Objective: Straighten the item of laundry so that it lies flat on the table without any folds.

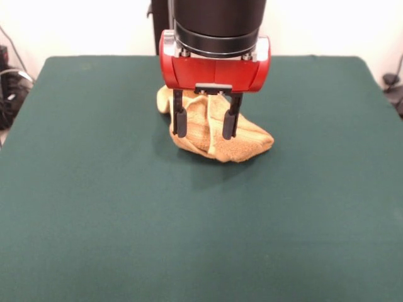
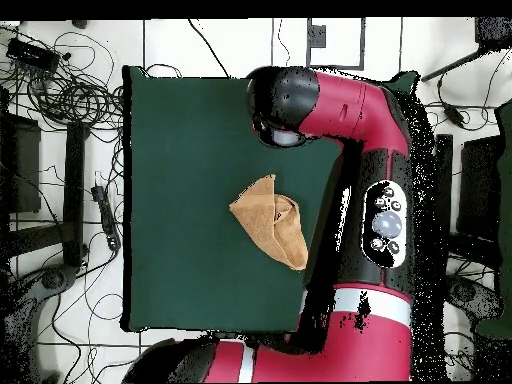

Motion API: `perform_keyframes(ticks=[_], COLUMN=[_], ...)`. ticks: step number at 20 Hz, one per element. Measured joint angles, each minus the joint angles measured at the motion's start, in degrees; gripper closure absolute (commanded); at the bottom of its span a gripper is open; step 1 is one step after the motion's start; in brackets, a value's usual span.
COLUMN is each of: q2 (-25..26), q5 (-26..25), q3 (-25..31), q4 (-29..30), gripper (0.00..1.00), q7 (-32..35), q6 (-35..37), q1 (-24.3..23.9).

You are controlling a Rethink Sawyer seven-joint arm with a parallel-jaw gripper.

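The gripper [image 1: 205, 123] hangs spread just above the crumpled, folded towel [image 1: 242, 143] on the green worktop [image 1: 94, 189].

We see the golden terry towel [image 1: 214, 135] lying bunched and folded over itself, not flat, near the middle of the green tabletop [image 1: 94, 189].

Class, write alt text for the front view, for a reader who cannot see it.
A crumpled golden towel lies folded on a dark green table, with the robot's red and black hand hanging just above it. The two black fingers are spread open and hold nothing.
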Motion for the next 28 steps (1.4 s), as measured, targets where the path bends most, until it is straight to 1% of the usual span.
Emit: perform_keyframes(ticks=[28], q2=[0.73], q5=[0.01], q3=[0.00], q4=[0.49], gripper=[0.00], q7=[0.00], q6=[-0.01], q1=[-1.39])
